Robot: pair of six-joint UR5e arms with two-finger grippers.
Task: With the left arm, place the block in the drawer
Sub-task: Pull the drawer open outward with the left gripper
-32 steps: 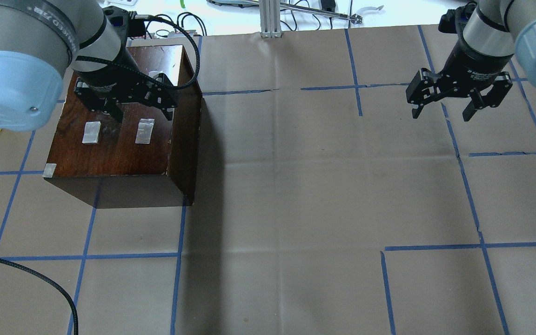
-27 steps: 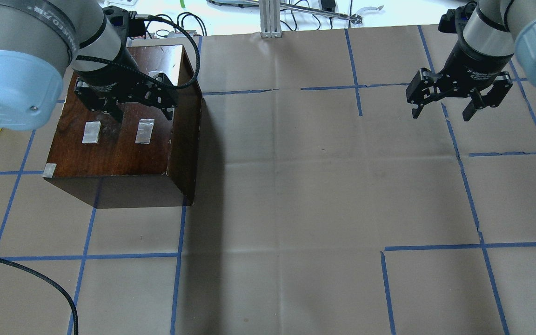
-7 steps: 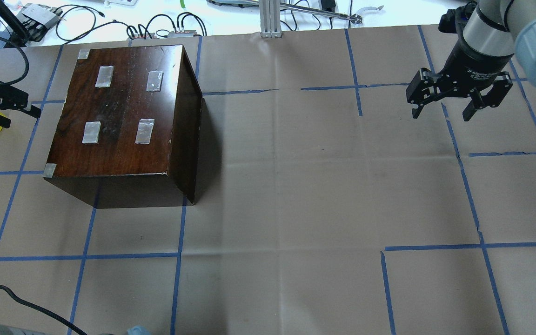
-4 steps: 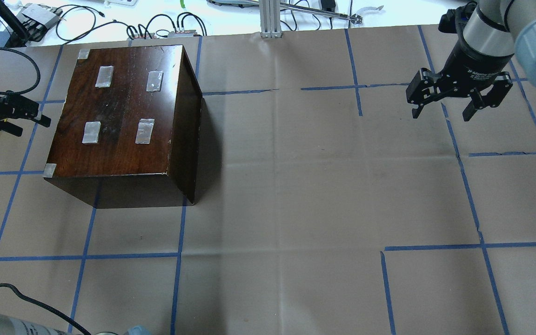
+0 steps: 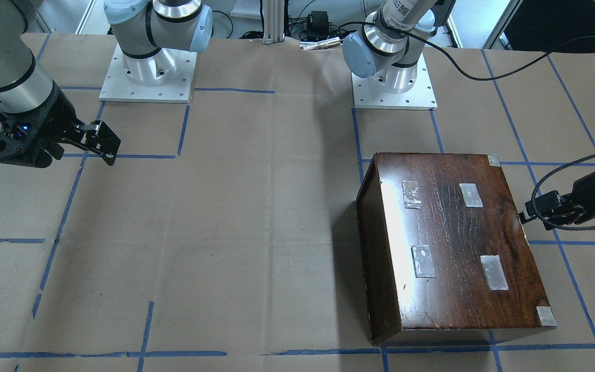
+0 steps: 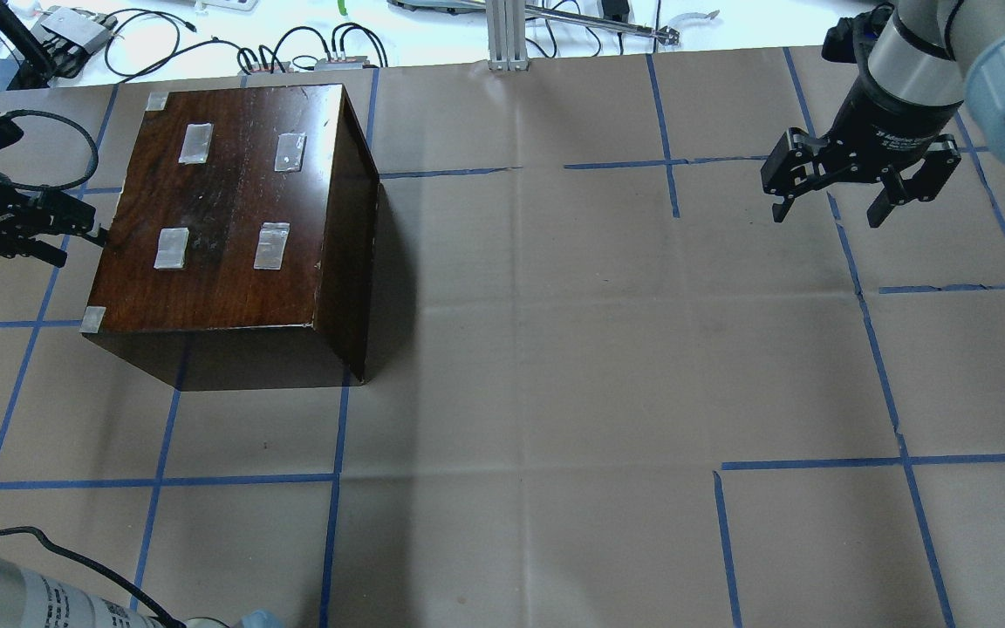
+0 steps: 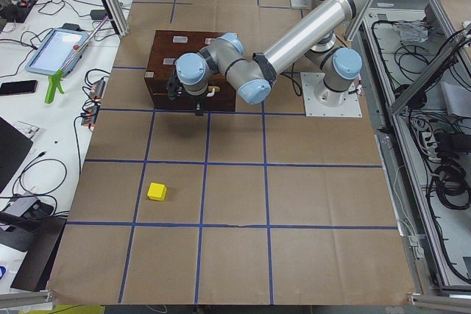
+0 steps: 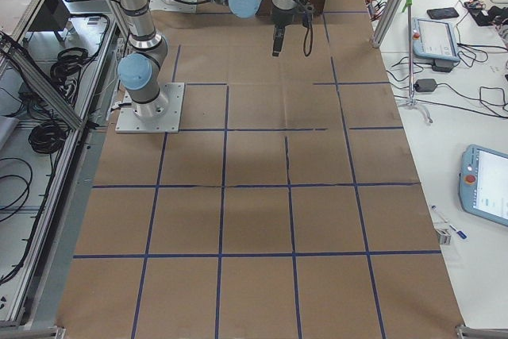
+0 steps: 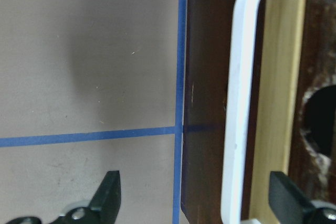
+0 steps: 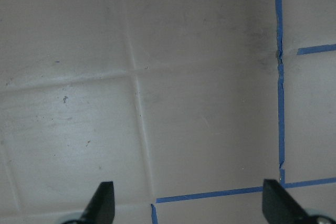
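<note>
The yellow block (image 7: 157, 191) lies on the paper, well apart from the dark-brown cabinet (image 6: 232, 201). My left gripper (image 6: 75, 244) is low at the cabinet's left face, open and empty. In the left wrist view its fingers (image 9: 107, 195) stand either side of the white handle (image 9: 239, 103) of the drawer (image 9: 278, 103), whose pale wood strip and round notch show beside it. The drawer looks pushed in. My right gripper (image 6: 828, 215) hangs open and empty over bare paper at the far right.
The cabinet top (image 5: 452, 243) bears several silver tape patches. Cables and boxes (image 6: 75, 30) lie beyond the table's far edge. An aluminium post (image 6: 502, 35) stands at the far middle. Blue tape lines grid the brown paper.
My left arm has left the space above the cabinet top, dropped to its left side, and in the last second moved right toward the drawer face. The right arm has not moved.
</note>
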